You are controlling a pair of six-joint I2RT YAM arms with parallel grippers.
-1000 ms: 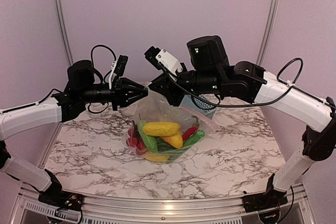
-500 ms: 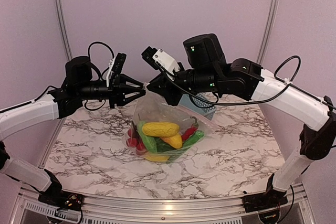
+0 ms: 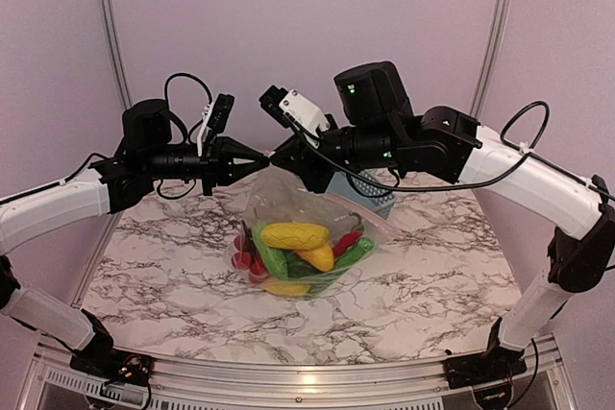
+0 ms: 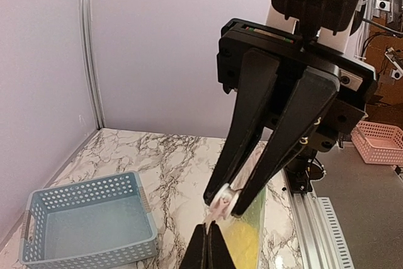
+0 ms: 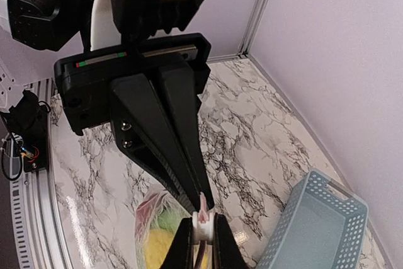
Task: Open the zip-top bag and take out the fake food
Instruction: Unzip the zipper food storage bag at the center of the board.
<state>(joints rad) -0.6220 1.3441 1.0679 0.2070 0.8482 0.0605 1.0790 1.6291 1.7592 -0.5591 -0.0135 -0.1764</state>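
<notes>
Right pincer [image 3: 278, 155] clamped on the top strip of the zip-top bag [image 3: 288, 194]; left pincer [image 3: 262, 162] closed, tip-to-tip with it at that strip; bag hangs below both, fake food [image 3: 296, 235] inside, resting on the table [image 3: 432, 285].

No text, label, brand, number or sign could be read in any of the views. Any markings on the arms and claws were too small or blurred to make out.
</notes>
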